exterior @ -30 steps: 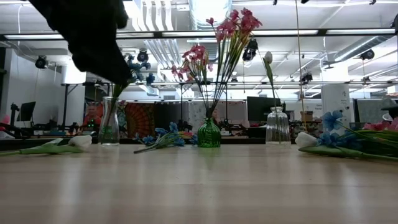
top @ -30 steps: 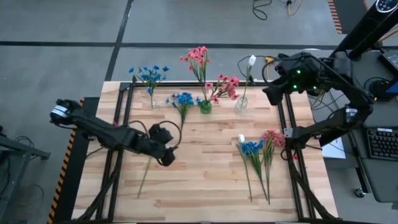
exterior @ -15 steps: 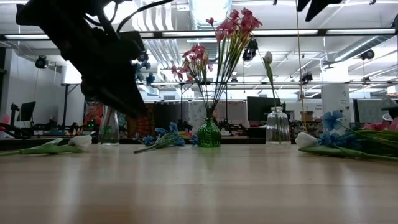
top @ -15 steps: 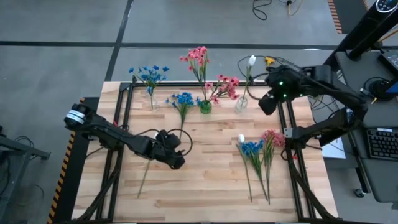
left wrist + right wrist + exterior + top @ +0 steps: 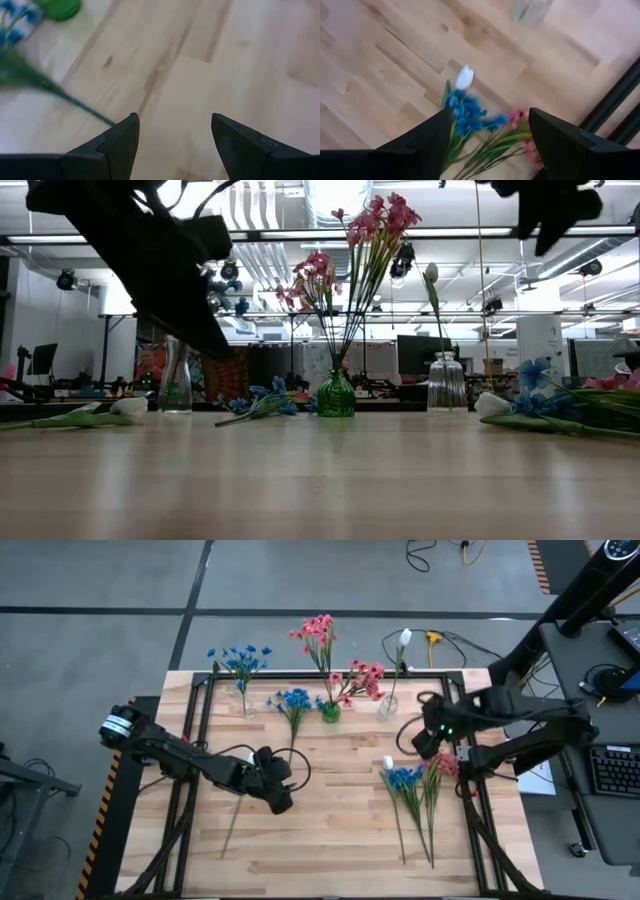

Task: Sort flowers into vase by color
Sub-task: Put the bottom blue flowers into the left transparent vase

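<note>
My left gripper (image 5: 283, 802) (image 5: 173, 117) hangs open above the table's left middle, clear of the wood. A loose white flower (image 5: 130, 407) lies by it, its stem (image 5: 232, 830) running toward the near edge. A loose blue flower (image 5: 295, 700) lies farther off; its stem (image 5: 75, 102) runs up to one finger, and I cannot tell whether it touches. My right gripper (image 5: 425, 740) (image 5: 490, 112) is open, high above a loose pile: white bud (image 5: 465, 77), blue cluster (image 5: 467, 112), pink cluster (image 5: 438, 762). Blue flowers (image 5: 243, 662), pink flowers (image 5: 320, 632) and a white bud (image 5: 405, 638) stand in vases.
Three vases stand along the far edge: a clear one (image 5: 245, 705) at the left, a green one (image 5: 330, 712) in the middle, a clear one (image 5: 388, 706) at the right. Dark frame rails (image 5: 195, 720) run along both table sides. Bare wood lies in the near middle.
My right gripper has come down from over the far-right vase toward the table's middle and now hangs above the loose pile, still open. My left gripper has sunk a little and shifted toward the right, still open. No flower has moved.
</note>
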You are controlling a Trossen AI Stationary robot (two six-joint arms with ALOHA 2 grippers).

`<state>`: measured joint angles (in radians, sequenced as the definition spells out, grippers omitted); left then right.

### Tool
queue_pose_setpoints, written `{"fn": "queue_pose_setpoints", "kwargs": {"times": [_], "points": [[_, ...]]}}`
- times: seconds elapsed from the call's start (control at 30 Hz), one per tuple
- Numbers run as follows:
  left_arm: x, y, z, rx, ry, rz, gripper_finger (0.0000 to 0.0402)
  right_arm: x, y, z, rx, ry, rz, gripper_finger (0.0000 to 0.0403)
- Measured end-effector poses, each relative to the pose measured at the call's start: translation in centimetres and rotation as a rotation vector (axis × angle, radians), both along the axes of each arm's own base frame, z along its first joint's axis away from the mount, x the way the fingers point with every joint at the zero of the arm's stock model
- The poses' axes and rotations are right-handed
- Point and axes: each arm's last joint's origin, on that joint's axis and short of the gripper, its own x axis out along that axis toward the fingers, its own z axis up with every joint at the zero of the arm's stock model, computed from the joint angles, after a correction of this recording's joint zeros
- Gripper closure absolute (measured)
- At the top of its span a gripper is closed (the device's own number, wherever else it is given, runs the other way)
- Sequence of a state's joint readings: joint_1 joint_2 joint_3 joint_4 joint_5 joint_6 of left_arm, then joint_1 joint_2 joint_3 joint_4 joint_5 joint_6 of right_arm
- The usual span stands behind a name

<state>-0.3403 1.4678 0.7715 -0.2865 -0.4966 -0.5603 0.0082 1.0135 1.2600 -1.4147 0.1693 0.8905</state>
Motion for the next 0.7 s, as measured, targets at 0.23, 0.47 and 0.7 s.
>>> {"fn": "queue_pose_setpoints", "kwargs": {"times": [0.23, 0.47, 0.7], "points": [[-1.5, 0.3, 2.1, 0.067, 0.059, -0.234, 0.0172, 1.4, 2.5, -4.9, 0.212, 0.131, -0.114, 0.0147], [-2.2, 0.5, 4.7, -0.017, -0.086, -0.198, 0.0172, 2.0, 5.5, -9.0, 0.253, 0.320, -0.063, 0.0147], [-2.0, 0.5, 4.5, -0.029, -0.106, -0.138, 0.0172, 3.4, 8.6, -12.3, 0.203, 0.234, 0.032, 0.0147]]}}
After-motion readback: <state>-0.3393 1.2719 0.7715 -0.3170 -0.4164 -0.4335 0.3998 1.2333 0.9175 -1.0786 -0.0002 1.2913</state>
